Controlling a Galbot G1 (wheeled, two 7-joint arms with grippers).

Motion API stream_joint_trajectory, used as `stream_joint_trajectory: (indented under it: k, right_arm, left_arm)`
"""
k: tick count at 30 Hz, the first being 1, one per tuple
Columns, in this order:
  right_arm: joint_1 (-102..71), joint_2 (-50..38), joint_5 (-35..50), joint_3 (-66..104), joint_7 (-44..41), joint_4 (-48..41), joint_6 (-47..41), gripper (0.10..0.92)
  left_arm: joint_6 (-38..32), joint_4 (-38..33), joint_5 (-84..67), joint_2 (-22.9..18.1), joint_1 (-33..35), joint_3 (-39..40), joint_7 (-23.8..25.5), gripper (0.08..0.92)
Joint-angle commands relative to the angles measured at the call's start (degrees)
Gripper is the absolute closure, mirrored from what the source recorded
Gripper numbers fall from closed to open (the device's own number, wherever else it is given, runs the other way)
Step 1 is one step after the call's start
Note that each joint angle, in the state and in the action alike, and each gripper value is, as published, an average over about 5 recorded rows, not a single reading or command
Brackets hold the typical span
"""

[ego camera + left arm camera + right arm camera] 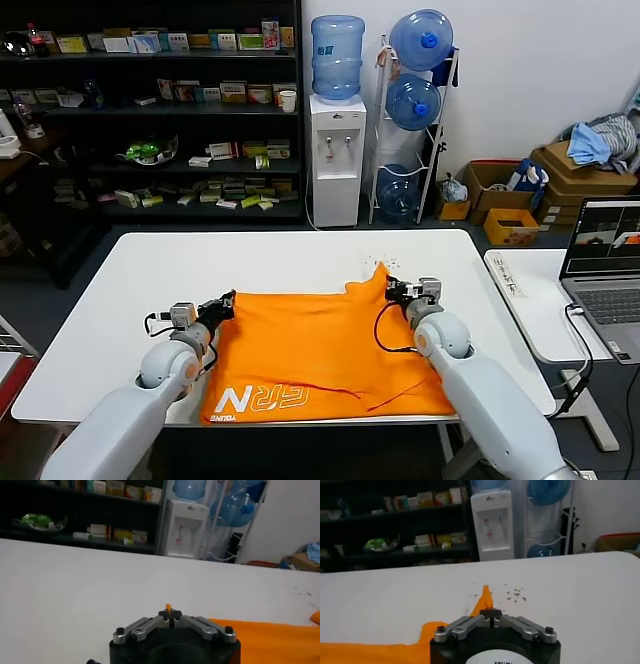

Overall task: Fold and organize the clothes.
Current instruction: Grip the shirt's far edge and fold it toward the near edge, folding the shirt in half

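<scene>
Two grippers, left gripper (226, 300), right gripper (392, 290), pinching T-shirt (320, 350), near hem cut off

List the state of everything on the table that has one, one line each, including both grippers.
T-shirt: lying mostly flat, lettering up near the front edge, far corners pinched and lifted.
Left gripper: shut on the T-shirt's far left corner.
Right gripper: shut on the T-shirt's far right corner, cloth peaked up.
Laptop: open, screen lit.

Even, bright indoor light falls from overhead; the white counter (120, 330) shows mild sheen without harsh glare. Shadows are soft. The dark shelves (150, 110) stay dim. Wrist views look slightly soft, backgrounds blurred.
</scene>
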Motion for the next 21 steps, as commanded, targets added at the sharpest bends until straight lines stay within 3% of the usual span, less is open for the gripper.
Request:
stream_joint_trajectory:
  k: [1,9,21]
  right_arm:
    - [-11.53,-6.89,1.96,2.71,2.44,15.96,-0.36,0.901]
    - [-23.12,-12.25,3.06,7.73,4.9,27.33,-2.45,0.901]
    - [-30.88,-13.77,3.81,12.22,7.91,34.82,-4.61,0.901]
  left_arm:
    - [2.78,-18.15,-2.86,5.97,10.07,-4.41,-5.0,0.9]
    - [2.75,-26.09,0.35,6.1,21.49,-9.12,-5.82,0.9]
    - [2.39,-29.59,3.79,4.75,28.56,-12.49,-5.66,0.9]
